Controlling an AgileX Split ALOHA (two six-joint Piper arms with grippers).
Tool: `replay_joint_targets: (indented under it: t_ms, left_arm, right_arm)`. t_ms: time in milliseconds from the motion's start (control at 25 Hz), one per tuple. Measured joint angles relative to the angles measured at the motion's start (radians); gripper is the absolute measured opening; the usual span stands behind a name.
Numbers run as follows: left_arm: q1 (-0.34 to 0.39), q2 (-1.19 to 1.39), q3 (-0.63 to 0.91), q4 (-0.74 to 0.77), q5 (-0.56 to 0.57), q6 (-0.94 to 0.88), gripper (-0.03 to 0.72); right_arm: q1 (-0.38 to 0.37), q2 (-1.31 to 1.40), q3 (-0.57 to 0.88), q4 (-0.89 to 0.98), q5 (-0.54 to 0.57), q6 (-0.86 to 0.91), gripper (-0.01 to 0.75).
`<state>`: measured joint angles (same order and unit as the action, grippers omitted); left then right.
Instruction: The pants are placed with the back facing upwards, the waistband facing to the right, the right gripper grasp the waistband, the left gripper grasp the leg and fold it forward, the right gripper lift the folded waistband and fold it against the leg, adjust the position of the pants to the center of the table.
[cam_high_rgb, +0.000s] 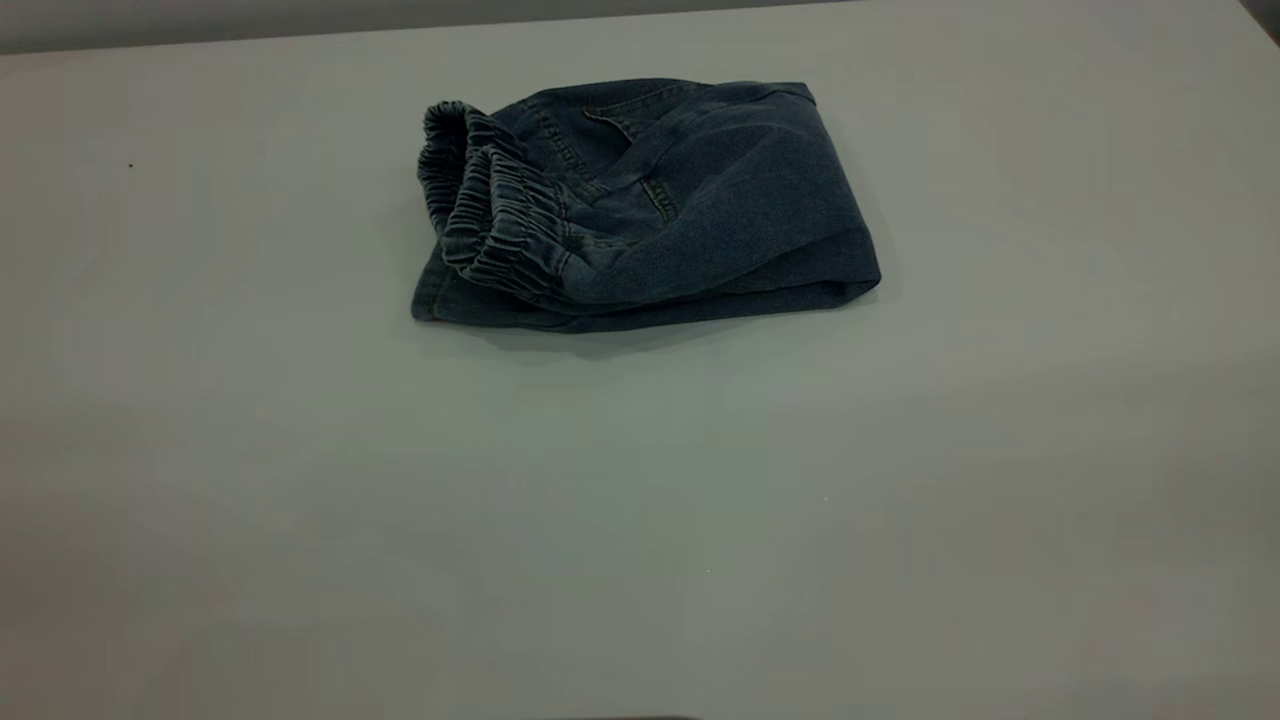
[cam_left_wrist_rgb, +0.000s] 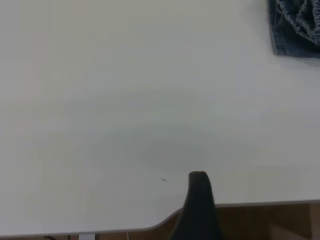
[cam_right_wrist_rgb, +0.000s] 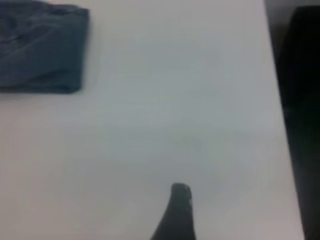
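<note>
The pants lie folded into a compact blue denim bundle on the white table, toward its far side and a little left of middle. Their gathered elastic waistband faces left in the exterior view, on top of the fold. The printed leg is hidden inside the fold. No arm shows in the exterior view. The left wrist view shows a black part of the left gripper over the table's edge, far from a corner of the pants. A black part of the right gripper hangs over bare table, away from the pants.
In the left wrist view the table's edge runs close by, with brown floor beyond it. A dark shape stands past the table's side edge in the right wrist view. Bare tabletop surrounds the bundle.
</note>
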<state>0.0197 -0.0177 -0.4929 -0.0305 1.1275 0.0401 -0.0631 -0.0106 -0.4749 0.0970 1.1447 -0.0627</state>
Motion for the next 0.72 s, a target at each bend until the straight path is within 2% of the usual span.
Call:
replay_joint_targets:
  t_ms: [720]
  left_arm:
    - [0.000,0.000,0.000,0.000,0.001,0.001,0.546]
  right_arm:
    - [0.000,0.000,0.000,-0.018,-0.005,0.043,0.586]
